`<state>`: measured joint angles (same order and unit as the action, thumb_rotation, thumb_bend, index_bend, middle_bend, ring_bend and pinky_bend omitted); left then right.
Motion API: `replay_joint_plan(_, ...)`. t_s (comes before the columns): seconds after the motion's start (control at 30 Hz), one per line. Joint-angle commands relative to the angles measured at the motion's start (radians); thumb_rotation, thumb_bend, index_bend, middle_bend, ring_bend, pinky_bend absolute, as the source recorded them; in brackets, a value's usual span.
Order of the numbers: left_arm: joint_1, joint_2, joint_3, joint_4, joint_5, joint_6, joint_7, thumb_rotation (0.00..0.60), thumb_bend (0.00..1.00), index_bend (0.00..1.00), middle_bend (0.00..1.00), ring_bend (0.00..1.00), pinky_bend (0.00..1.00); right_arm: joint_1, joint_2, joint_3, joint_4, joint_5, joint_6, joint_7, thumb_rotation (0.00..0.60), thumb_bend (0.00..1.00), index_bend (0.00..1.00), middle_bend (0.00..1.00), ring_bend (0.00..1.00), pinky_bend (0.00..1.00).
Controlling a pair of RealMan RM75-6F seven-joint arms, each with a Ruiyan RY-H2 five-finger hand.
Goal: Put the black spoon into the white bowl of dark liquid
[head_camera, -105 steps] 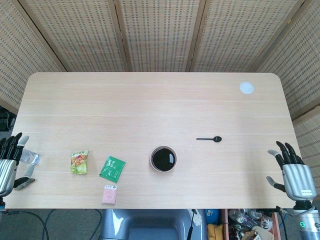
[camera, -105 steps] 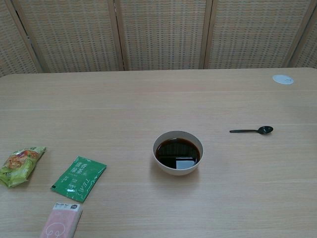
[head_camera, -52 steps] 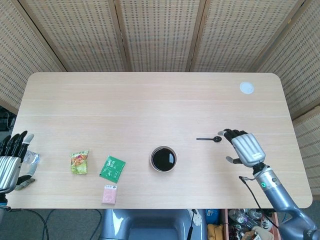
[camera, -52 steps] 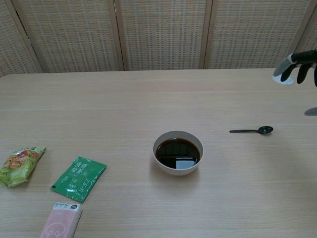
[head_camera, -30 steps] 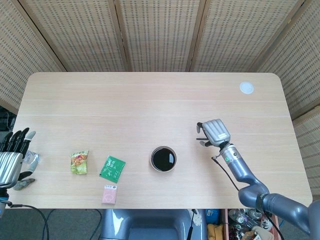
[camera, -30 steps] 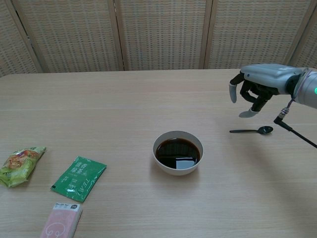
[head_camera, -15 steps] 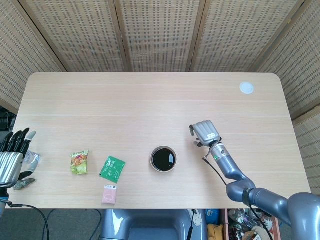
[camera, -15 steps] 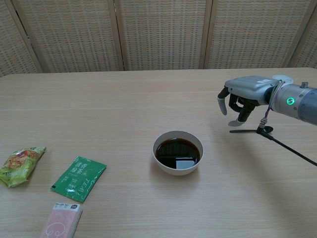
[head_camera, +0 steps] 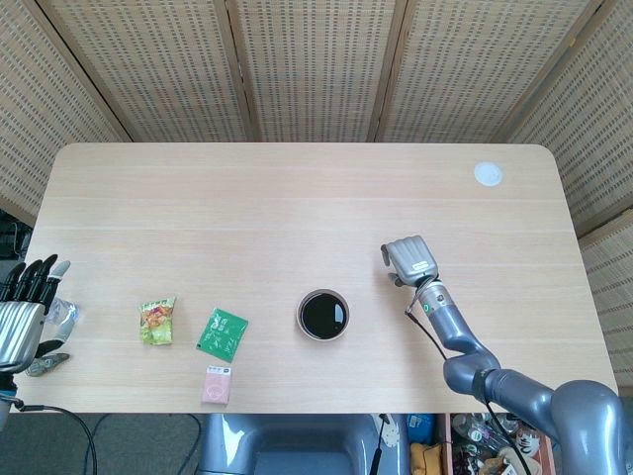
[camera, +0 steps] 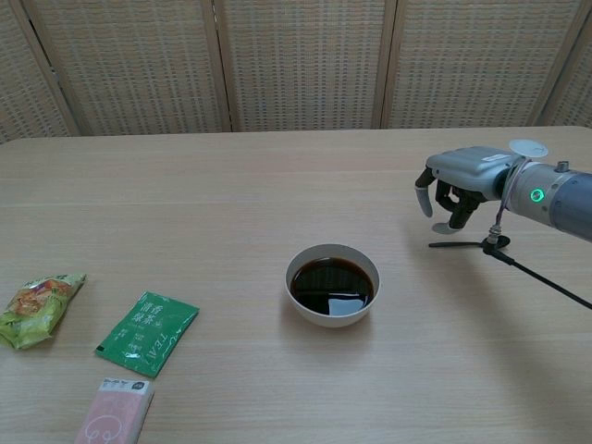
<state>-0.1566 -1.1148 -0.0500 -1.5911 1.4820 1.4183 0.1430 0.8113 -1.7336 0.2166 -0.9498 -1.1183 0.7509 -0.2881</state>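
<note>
wicker screens behind desk (head_camera: pixel 297 198). black spoon (camera: pixel 458 244) flat on desk, right of white bowl (camera: pixel 332 285). right hand (camera: pixel 460 180) hovers above spoon, fingers apart, empty. left hand (head_camera: pixel 22 322) spread, empty, at desk edge.

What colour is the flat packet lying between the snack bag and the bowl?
The flat packet is green with white lettering, clearest in the chest view.

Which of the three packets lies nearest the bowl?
The dark green tea packet, just left of the bowl. The yellow-green snack packet lies further left, and the pink packet sits at the table's near edge.
</note>
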Motion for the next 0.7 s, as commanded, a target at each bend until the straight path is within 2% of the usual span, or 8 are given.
replay_joint_plan(0.03, -0.001, 0.0, 0.001, -0.001, 0.0, -0.002, 0.001, 0.6, 0.36, 0.0, 0.01, 0.0, 0.0, 0.003, -0.011, -0.002, 0.018, 0.005, -0.008, 0.004, 0.6, 0.47, 0.57, 0.92, 0.97, 1.0)
replay_joint_plan(0.7, -0.007, 0.004, 0.005, -0.004, -0.005, -0.015, 0.008, 0.6, 0.36, 0.0, 0.01, 0.0, 0.0, 0.026, -0.078, -0.015, 0.137, 0.026, -0.061, -0.009, 0.6, 0.5, 0.57, 0.91, 0.97, 1.0)
